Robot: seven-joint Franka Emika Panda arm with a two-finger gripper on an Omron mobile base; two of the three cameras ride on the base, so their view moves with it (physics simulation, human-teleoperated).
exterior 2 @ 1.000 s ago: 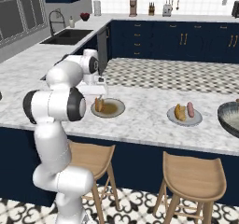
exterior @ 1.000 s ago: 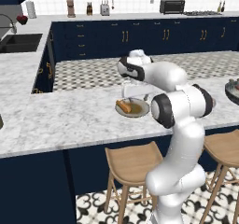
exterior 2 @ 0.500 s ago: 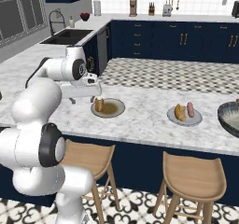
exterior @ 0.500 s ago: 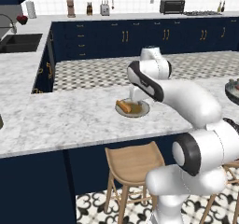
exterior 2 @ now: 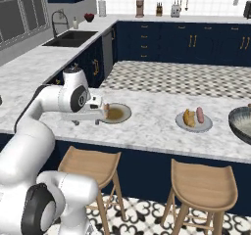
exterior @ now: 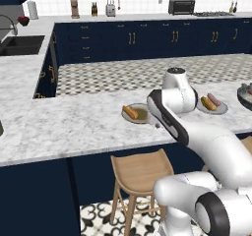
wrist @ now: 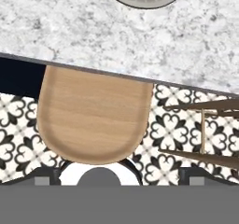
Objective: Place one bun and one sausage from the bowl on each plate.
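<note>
So here's where you're at: the marble counter [exterior: 74, 127] has the brown-centred plate [exterior: 138, 115] with one bun [exterior: 130, 112] lying on its left side, and from the right base view that same plate [exterior 2: 116, 113] sits right next to the arm's hand, with the bun [exterior 2: 106, 110] just peeking out past it. Over on the light grey plate [exterior 2: 194, 122] you've already got a bun [exterior 2: 188, 117] and a sausage [exterior 2: 200, 114] side by side, touching or nearly so. In the left base view that plate [exterior: 212, 105] is further right, with the sausage [exterior: 214, 100] behind its bun. The bowl [exterior 2: 242, 123] is cut off at the right edge of the counter. Your gripper hangs well above counter height, over the stool in front of the brown plate; the jaws are spread all the way and holding nothing. The hand view looks straight down past the counter edge at a wooden stool [wrist: 93, 118] and the patterned floor [wrist: 168, 129], with the plate's rim [wrist: 144, 1] at the top.
</note>
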